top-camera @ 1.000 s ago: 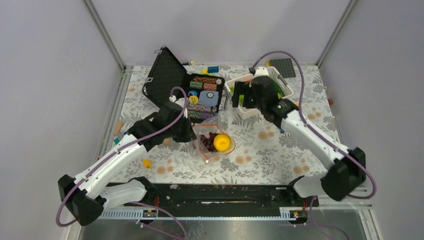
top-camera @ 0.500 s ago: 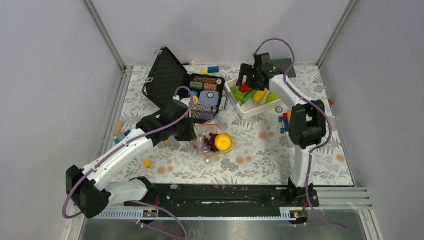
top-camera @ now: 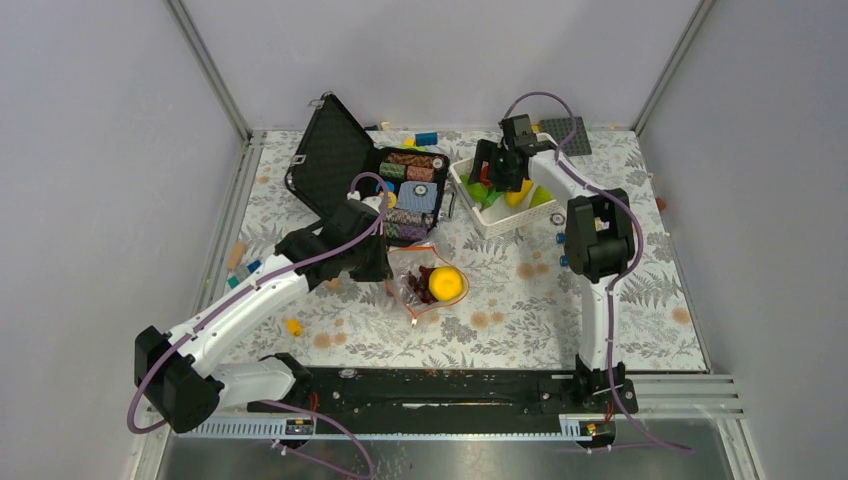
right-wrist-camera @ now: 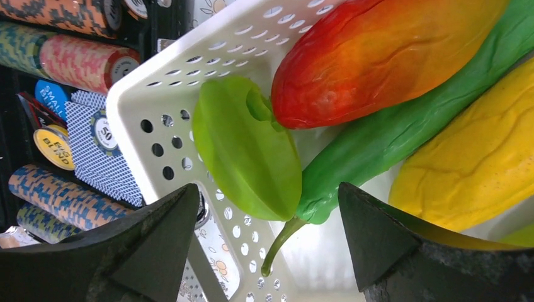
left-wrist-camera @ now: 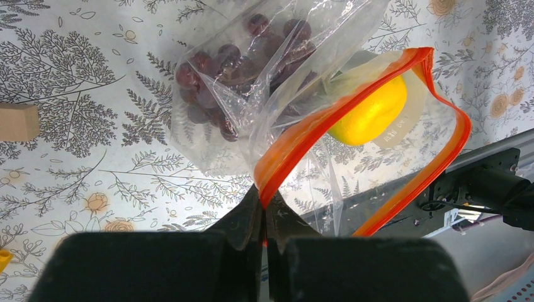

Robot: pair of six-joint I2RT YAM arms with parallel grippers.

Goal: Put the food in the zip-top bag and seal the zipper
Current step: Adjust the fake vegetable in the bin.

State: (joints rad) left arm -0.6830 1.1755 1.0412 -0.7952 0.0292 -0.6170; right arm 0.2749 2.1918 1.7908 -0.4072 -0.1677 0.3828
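Note:
The clear zip-top bag (top-camera: 428, 285) lies mid-table with the orange ball (top-camera: 446, 284) and dark grapes (top-camera: 414, 283) inside. My left gripper (left-wrist-camera: 264, 202) is shut on the red-orange zipper (left-wrist-camera: 352, 107) at one end of the mouth, which gapes open in a loop. Grapes (left-wrist-camera: 214, 75) and the ball (left-wrist-camera: 368, 113) show through the plastic. My right gripper (right-wrist-camera: 267, 204) hangs open over the white basket (right-wrist-camera: 151, 94), its fingers either side of a light green pear slice (right-wrist-camera: 245, 145). Beside that lie a red-orange mango (right-wrist-camera: 378, 56), a long green vegetable (right-wrist-camera: 403, 132) and a yellow piece (right-wrist-camera: 478, 163).
An open black case (top-camera: 345, 160) of chip stacks stands against the basket's (top-camera: 487, 225) left side. A grey baseplate (top-camera: 565, 133) lies at the back right, and toy bricks (top-camera: 567, 245) lie by the right arm. A wooden block (left-wrist-camera: 17, 121) and a small yellow piece (top-camera: 293, 326) lie on the left.
My right arm has swung back and folded, bringing its gripper down into the basket over the green food, its jaws a little narrower. The left gripper keeps hold of the zipper, nearly still.

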